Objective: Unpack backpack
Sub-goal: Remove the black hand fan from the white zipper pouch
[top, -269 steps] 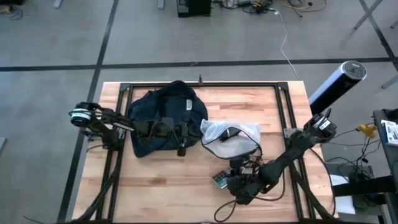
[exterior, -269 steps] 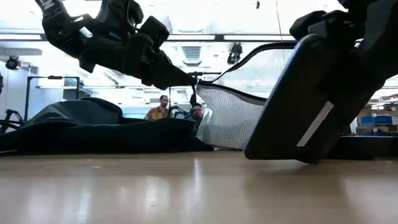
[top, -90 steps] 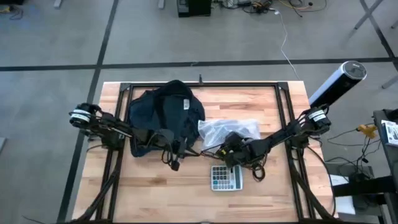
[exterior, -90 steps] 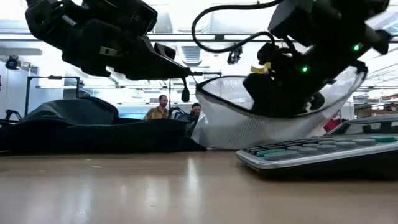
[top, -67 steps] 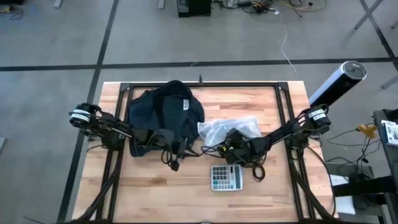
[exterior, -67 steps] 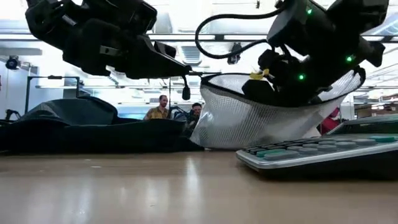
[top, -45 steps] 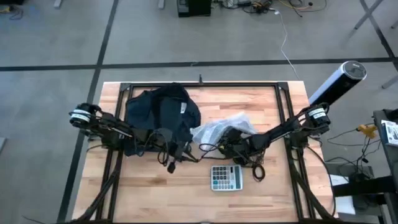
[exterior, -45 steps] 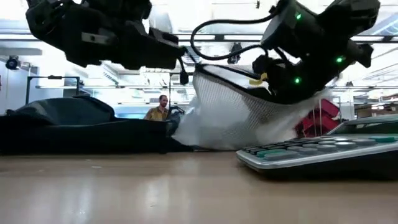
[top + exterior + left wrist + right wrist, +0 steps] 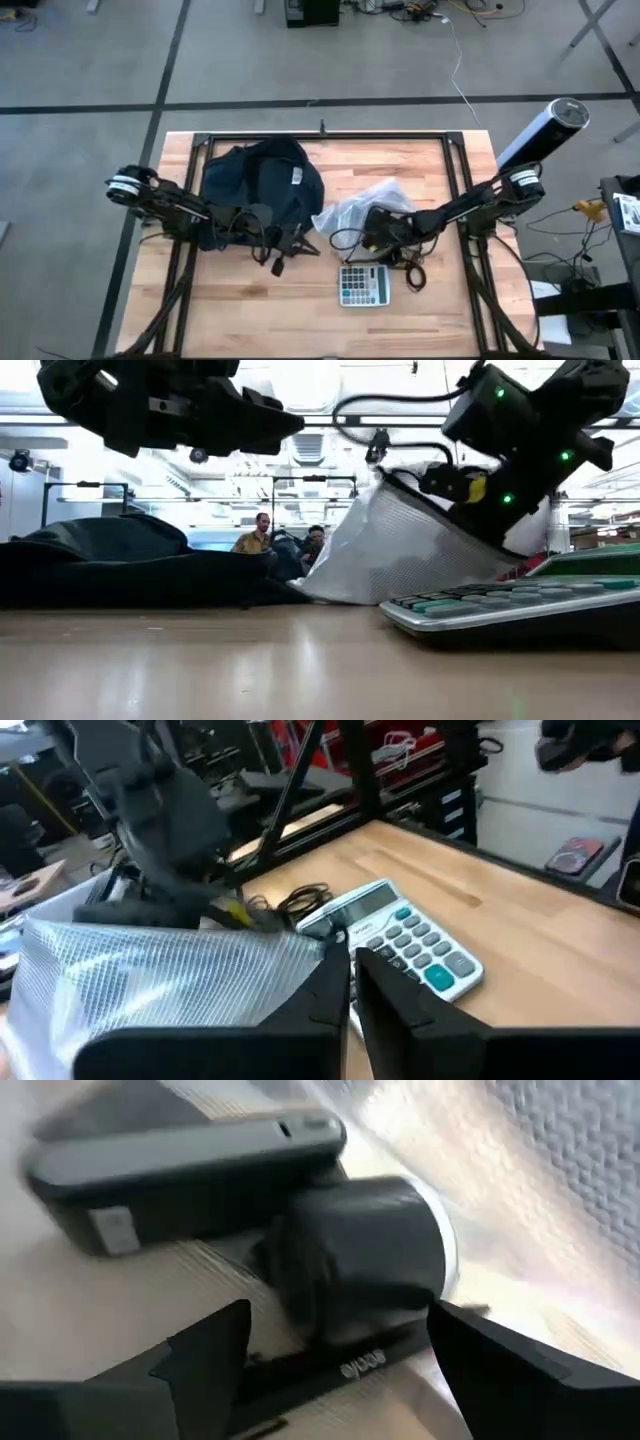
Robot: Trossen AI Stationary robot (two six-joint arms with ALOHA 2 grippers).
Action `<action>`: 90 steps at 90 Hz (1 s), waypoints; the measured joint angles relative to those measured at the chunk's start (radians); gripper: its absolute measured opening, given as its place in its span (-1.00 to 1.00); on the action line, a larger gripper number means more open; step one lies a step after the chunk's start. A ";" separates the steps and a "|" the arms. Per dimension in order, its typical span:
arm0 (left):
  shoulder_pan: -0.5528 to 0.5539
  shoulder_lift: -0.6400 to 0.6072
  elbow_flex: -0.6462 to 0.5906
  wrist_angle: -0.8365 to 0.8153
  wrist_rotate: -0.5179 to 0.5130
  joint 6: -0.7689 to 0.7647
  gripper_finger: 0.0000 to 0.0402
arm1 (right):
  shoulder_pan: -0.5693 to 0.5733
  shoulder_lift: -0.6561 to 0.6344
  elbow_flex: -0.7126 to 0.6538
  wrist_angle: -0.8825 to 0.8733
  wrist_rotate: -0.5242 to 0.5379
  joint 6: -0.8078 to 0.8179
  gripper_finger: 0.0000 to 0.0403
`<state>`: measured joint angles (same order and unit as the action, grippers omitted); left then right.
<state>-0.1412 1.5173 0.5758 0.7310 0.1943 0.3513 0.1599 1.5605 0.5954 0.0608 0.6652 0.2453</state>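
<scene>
Silvery mesh pouch (image 9: 365, 212) hides the spread right pincer (image 9: 372, 228); left pincer (image 9: 352, 982) nearly closed, empty.

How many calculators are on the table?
1. The calculator lies on the table's near side, just in front of the clear mesh pouch. More could be hidden inside the backpack.

Soft matt navy cloth backpack (image 9: 262, 190), translucent mesh-textured plastic pouch (image 9: 362, 207), smooth pale wood table (image 9: 250, 300), plastic calculator (image 9: 363, 285)

A robotics lab or workshop; a wooden bench (image 9: 250, 310) stands on grey concrete floor (image 9: 90, 60) (cables (image 9: 400, 8) trail there); shelving and seated people (image 9: 262, 532) fill the room behind.
</scene>
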 joint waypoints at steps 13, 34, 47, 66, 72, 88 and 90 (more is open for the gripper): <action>0.019 -0.002 0.000 -0.059 -0.173 0.014 -0.95 | -0.051 -0.095 -0.018 0.038 -0.090 -0.092 0.48; 0.286 0.057 0.000 -0.065 -0.159 -0.071 -0.95 | -0.154 -0.130 -0.030 0.032 -0.261 -0.187 0.44; 0.452 0.191 0.031 0.045 0.095 -0.164 -0.95 | -0.221 -0.129 -0.030 0.034 -0.356 -0.232 0.41; 0.454 0.460 0.178 0.089 0.165 -0.189 -0.95 | -0.252 -0.134 0.016 -0.055 -0.387 -0.298 0.43; 0.445 0.522 0.228 0.083 0.168 -0.190 -0.95 | -0.254 -0.133 0.045 -0.116 -0.390 -0.322 0.45; 0.446 0.590 0.311 0.063 0.197 -0.205 -0.95 | -0.289 -0.131 0.110 -0.250 -0.420 -0.365 0.48; 0.446 0.591 0.314 0.060 0.198 -0.205 -0.95 | -0.296 -0.131 0.112 -0.251 -0.436 -0.373 0.47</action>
<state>0.3046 2.1087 0.8901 0.7908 0.3928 0.1465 -0.1363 1.4296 0.7071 -0.1899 0.2288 -0.1275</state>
